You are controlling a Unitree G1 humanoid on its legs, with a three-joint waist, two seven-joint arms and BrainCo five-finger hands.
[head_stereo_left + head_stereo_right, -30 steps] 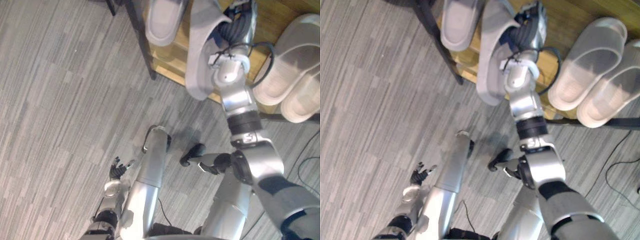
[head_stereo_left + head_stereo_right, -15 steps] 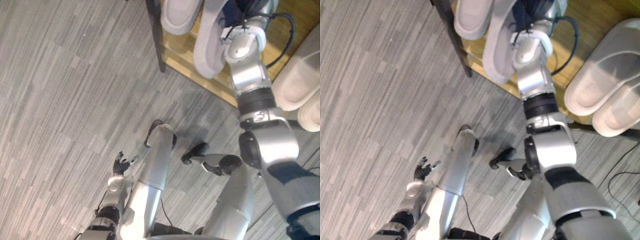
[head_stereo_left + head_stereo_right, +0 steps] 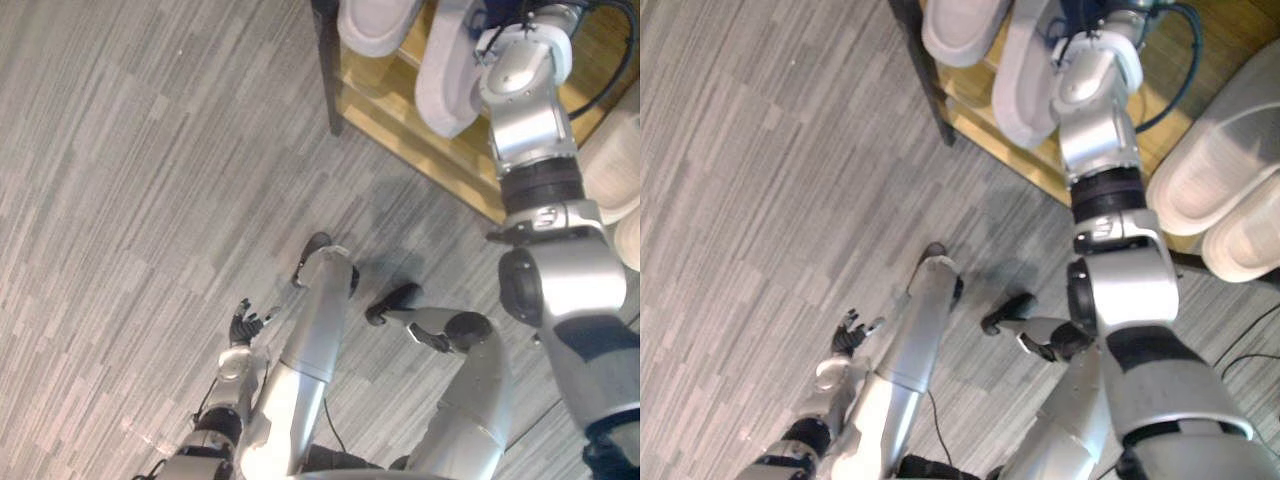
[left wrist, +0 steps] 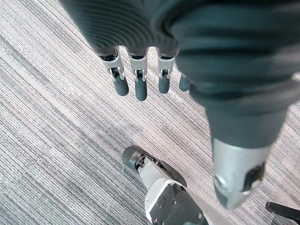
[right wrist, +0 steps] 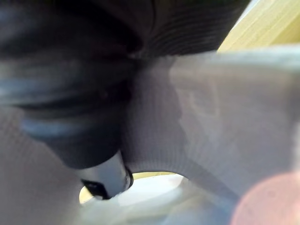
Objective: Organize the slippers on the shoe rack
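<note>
Grey striped floor (image 3: 150, 200), probably carpet tiles.

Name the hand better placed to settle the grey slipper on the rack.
Right: the right hand is at the slipper over the shoe rack; the left hand hangs open above the floor.

Grey slipper (image 3: 447, 75) goes further in, near end no longer hanging out over the floor (image 3: 150, 200), now above the shoe rack (image 3: 400, 125) shelf, right arm (image 3: 525, 110) reaching deeper.
</note>
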